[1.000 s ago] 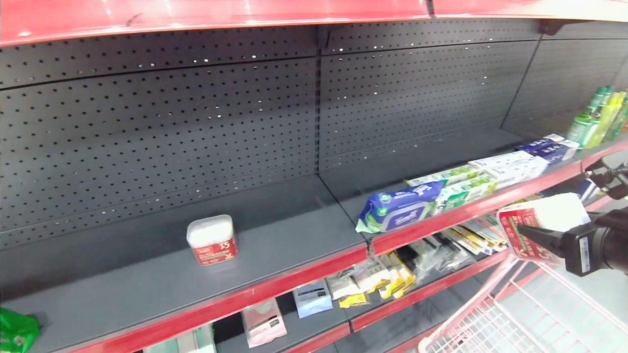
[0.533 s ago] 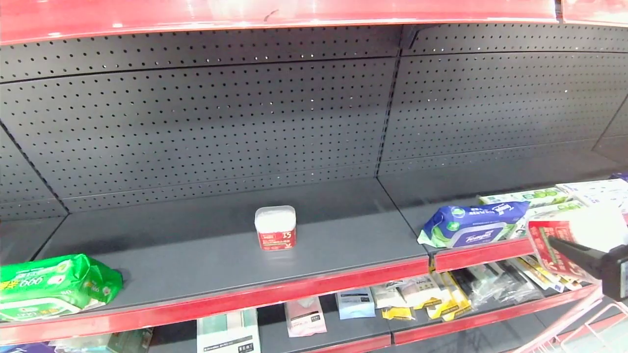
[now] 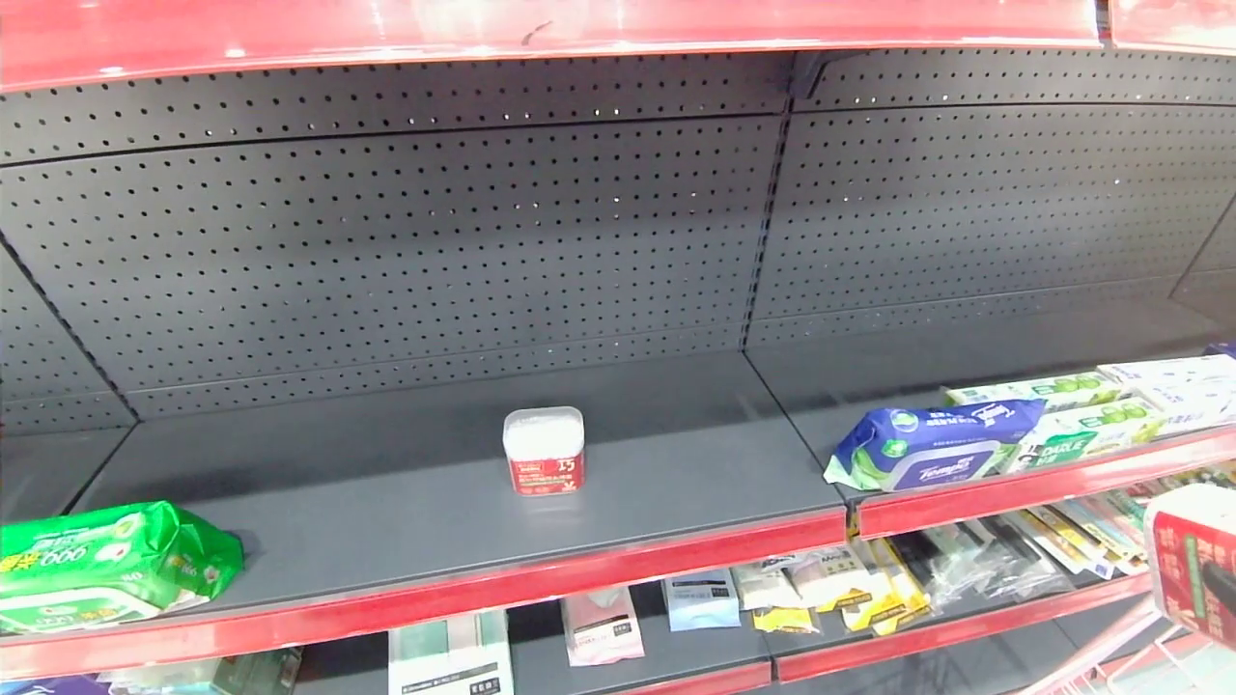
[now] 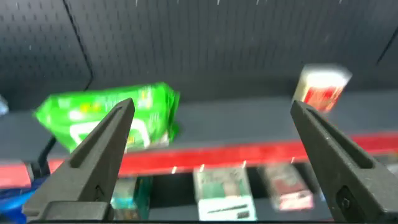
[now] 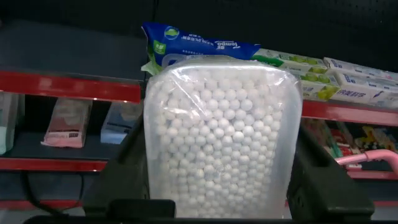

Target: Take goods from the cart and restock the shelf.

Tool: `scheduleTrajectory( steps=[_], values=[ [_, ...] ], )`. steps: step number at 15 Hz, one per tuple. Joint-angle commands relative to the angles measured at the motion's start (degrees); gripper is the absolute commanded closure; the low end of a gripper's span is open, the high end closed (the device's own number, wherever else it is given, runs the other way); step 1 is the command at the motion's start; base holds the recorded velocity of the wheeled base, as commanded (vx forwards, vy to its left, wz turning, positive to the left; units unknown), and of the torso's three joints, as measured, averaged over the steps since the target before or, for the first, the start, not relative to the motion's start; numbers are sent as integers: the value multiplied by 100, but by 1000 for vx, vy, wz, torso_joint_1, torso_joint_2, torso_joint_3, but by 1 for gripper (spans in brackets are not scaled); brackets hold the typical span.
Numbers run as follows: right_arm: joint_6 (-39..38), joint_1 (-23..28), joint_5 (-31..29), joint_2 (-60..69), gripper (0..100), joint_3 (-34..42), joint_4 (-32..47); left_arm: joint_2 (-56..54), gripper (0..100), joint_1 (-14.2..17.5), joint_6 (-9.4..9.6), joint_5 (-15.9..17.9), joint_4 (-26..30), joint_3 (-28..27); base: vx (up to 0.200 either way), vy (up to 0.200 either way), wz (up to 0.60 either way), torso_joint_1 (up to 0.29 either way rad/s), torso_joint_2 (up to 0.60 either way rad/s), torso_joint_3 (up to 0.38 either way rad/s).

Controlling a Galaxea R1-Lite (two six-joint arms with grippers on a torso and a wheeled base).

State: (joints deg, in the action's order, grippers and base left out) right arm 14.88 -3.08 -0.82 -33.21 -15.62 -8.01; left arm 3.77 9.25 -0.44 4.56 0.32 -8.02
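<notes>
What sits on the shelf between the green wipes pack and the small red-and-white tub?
Nothing: the head view shows bare grey shelf board between the soft green wipes pack and the clear-topped red-and-white tub.

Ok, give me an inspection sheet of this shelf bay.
Surface: grey shelf deck, red front edge.
Job's things: shelved tub upright mid-deck; held tub in the right end effector.
Clutter: green wipes pack left, blue wipes pack right.
End effectors: left end effector open, holding nothing; right shut on held tub.
Cables: black lead by the right wrist.
Surroundings: pegboard back, stocked lower shelf, pink cart.
</notes>
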Motion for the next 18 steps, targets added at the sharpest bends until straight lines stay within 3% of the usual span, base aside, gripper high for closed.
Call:
scheduleTrajectory(
  steps=[1, 4, 5, 6, 8, 9, 10, 11, 14, 15, 16, 18],
  values=[
    [-38, 10, 38, 772, 100, 322, -8, 3139, 0, -11, -396, 54, -49, -1931, 0, 0, 0, 0, 0, 0],
    [-284, 10, 38, 956, 100, 445, -16, 4167, 0, -108, 782, 476, -120, -1791, 0, 0, 0, 0, 0, 0],
    [-311, 10, 38, 1053, 100, 481, -8, 4747, 0, -108, 1266, 959, -331, -1826, 0, 0, 0, 0, 0, 0],
    [-320, 36, 38, 1088, 100, 533, -16, 5099, 0, -108, 1433, 1460, -471, -1861, 0, 0, 0, 0, 0, 0],
    [-320, 36, 11, 1229, 100, 621, -8, 5828, 0, -90, 1477, 2269, -506, -2089, 0, 0, 0, 0, 0, 0],
    [-311, 45, 3, 1317, 100, 683, -8, 6198, 0, -143, 1600, 2550, -533, -2142, 0, 0, 0, 0, 0, 0],
    [-302, 45, 3, 1405, 100, 735, -8, 6558, 0, -205, 1846, 2884, -541, -2186, 0, 0, 0, 0, 0, 0],
    [-284, 54, -15, 1528, 100, 832, -8, 7182, 0, -205, 2276, 3359, -752, -2248, 0, 0, 0, 0, 0, 0],
    [-276, 71, -59, 1616, 100, 858, 1, 8298, 0, -231, 3006, 3851, -1280, -2441, 0, 0, 0, 0, 0, 0],
    [-276, 71, -59, 1616, 100, 858, 1, 8298, 0, -231, 3006, 3851, -1280, -2441, 0, 0, 0, 0, 0, 0],
    [-223, 71, -85, 1624, 100, 876, 1, 8799, 0, -503, 3120, 3895, -1289, -2933, 0, 0, 0, 0, 0, 0],
    [-153, 71, -85, 1624, 100, 885, 45, 9151, 0, -670, 3129, 3912, -1289, -3267, 0, 0, 0, 0, 0, 0]
  ],
)
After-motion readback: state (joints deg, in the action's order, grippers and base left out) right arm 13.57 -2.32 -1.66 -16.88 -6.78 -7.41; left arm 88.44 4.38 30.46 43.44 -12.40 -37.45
